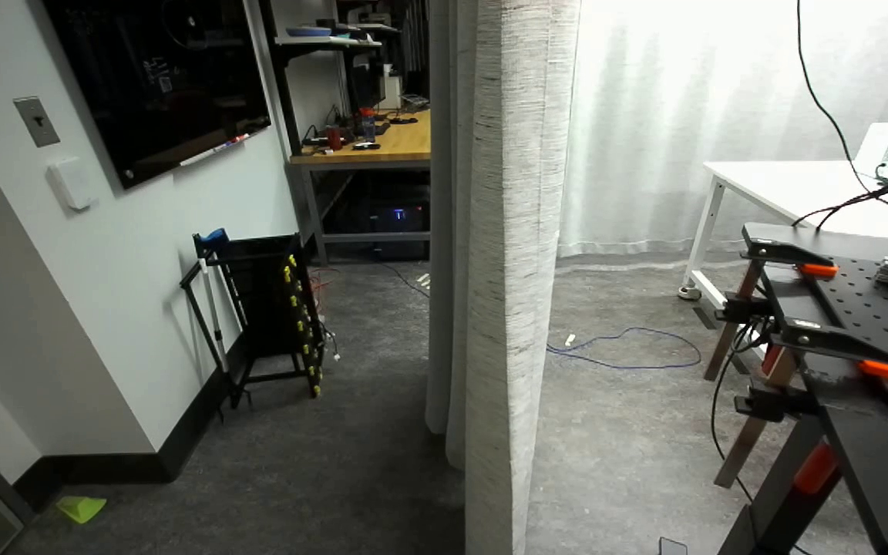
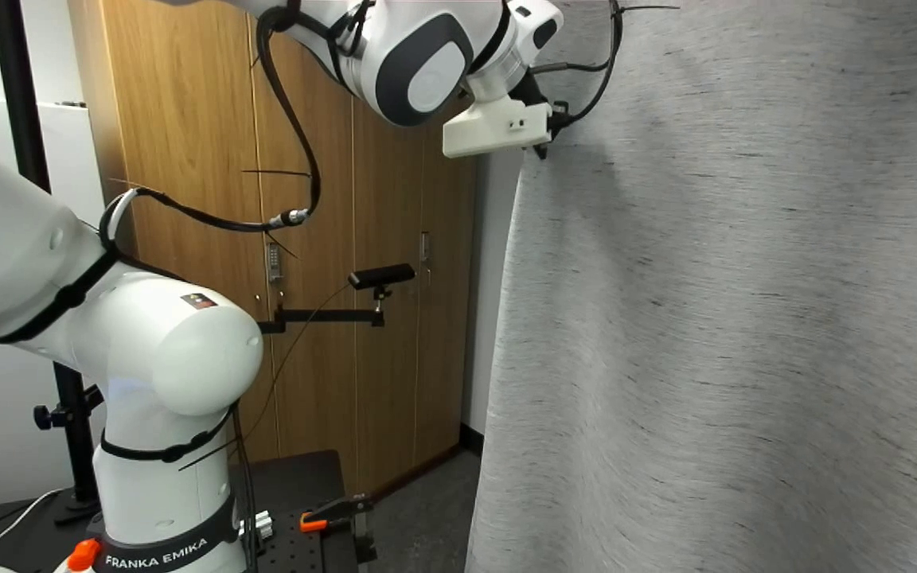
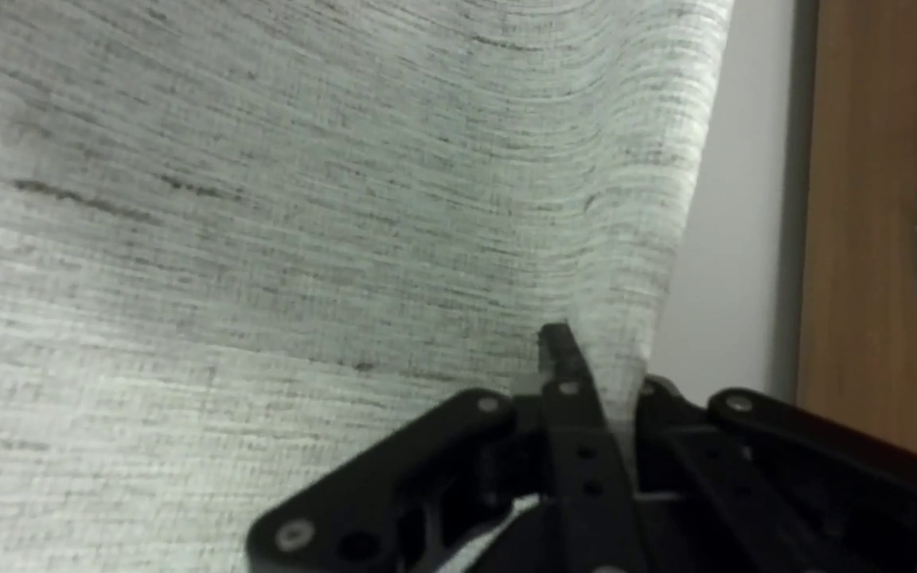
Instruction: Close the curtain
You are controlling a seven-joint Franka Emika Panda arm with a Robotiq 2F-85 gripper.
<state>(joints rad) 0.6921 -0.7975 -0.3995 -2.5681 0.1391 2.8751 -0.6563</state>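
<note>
The light grey-beige curtain [image 1: 525,254] hangs to the floor in deep folds near the middle of an exterior view. Its streaked fabric fills the right side of an exterior view [image 2: 713,318] and most of the wrist view [image 3: 307,207]. My gripper [image 2: 542,150] is at the curtain's free edge, high up. In the wrist view the gripper [image 3: 586,374] is shut on that edge: one finger lies in front of the fabric and the other is mostly hidden behind it. The fabric narrows where it enters between the fingers.
Wooden cabinets [image 2: 307,223] stand behind the arm. A black table [image 1: 876,416] with orange-tipped clamps and a white table [image 1: 814,185] stand beside the curtain. A brighter white sheer curtain [image 1: 644,116] hangs behind. A black folded frame [image 1: 267,308] leans at the wall. A blue cable [image 1: 644,367] lies on the floor.
</note>
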